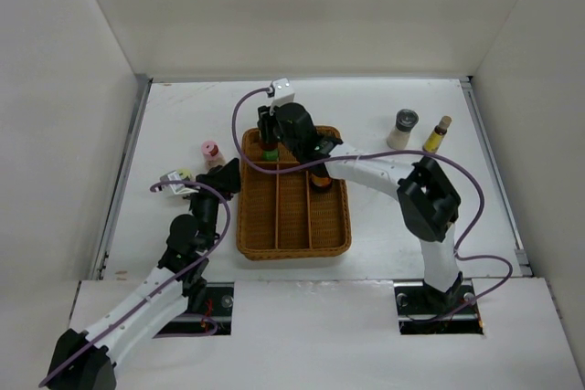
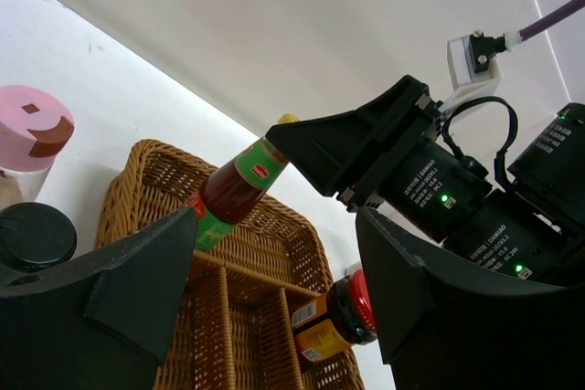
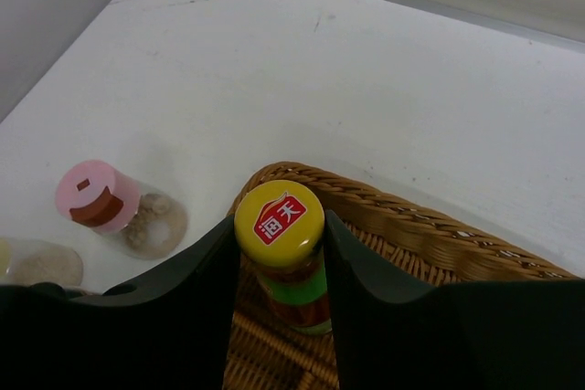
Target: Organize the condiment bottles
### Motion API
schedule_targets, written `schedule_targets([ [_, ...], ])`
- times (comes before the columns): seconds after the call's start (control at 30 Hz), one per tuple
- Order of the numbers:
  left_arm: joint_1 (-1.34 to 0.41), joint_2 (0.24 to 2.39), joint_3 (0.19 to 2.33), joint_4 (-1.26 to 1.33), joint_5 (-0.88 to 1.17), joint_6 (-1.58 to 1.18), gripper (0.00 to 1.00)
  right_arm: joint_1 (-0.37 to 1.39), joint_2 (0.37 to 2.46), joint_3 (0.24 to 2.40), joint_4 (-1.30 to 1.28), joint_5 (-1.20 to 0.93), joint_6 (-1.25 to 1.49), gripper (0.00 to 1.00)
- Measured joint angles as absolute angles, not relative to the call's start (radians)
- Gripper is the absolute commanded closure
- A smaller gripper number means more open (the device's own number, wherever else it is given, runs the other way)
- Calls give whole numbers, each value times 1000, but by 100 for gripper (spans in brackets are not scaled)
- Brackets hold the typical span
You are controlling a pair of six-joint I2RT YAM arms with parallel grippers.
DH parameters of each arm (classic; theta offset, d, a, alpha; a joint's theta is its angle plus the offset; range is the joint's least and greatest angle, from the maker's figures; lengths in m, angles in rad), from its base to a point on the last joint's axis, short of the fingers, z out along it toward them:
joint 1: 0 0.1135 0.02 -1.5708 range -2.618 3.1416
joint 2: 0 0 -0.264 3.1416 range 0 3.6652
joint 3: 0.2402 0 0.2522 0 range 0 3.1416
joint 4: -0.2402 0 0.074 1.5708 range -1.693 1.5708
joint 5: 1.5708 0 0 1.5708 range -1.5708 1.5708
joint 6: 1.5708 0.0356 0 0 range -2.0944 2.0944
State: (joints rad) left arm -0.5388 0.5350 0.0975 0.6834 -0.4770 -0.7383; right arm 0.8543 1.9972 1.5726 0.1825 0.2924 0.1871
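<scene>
My right gripper (image 1: 269,137) (image 3: 280,224) is shut on the yellow cap of a red-sauce bottle with a green label (image 3: 294,291) (image 2: 239,191), held upright over the far left corner of the wicker tray (image 1: 292,242). Its base is hidden. A red-capped jar (image 1: 322,180) (image 2: 340,315) stands upright in the tray. My left gripper (image 1: 226,176) (image 2: 274,253) stands open at the tray's left edge, holding nothing. A pink-capped jar (image 1: 212,152) (image 3: 99,198) and a pale-yellow-capped jar (image 1: 179,177) stand left of the tray.
A grey-capped jar (image 1: 402,128) and a slim tan-capped bottle (image 1: 437,134) stand on the table at the far right. White walls enclose the table on three sides. The right arm (image 1: 384,171) stretches across the tray's far right corner.
</scene>
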Motion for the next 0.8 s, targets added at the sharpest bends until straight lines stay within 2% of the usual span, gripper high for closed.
schedule_targets([
  [0.1, -537, 535, 97, 683, -476, -740, 30, 857, 1996, 1565, 198, 293, 193, 41],
  [0.17, -537, 535, 97, 683, -474, -741, 30, 862, 1990, 1550, 211, 294, 202, 35],
  [0.6, -537, 561, 97, 683, -466, -745, 30, 878, 1924, 1502, 248, 318, 206, 21],
  [0.8, -537, 564, 97, 683, -463, -749, 30, 870, 1837, 1449, 251, 325, 204, 22],
])
